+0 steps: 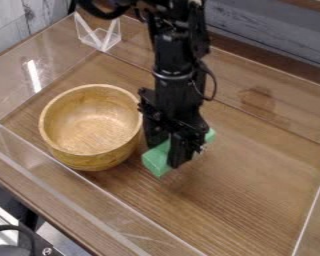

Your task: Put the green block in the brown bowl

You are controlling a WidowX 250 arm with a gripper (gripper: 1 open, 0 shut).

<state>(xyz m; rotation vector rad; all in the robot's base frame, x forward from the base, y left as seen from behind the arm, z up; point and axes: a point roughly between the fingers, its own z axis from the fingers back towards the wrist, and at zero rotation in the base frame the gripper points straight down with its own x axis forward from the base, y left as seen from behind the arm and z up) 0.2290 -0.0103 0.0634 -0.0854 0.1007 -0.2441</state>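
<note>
The mint-green block (pixel 160 160) is clamped between the black fingers of my gripper (pixel 175 152), which points straight down and is shut on it. The block hangs tilted, slightly above the wooden table, its lower left end showing below the fingers and a small green corner at the right. The brown bowl (pixel 89 123) is round, light wood with visible grain, standing empty on the table just left of the gripper, its rim close to the block.
A clear plastic wall (pixel 29 170) borders the wooden work surface at the left and front. A small clear stand (pixel 99 36) sits at the back left. The black arm (pixel 174 50) rises toward the top of the view.
</note>
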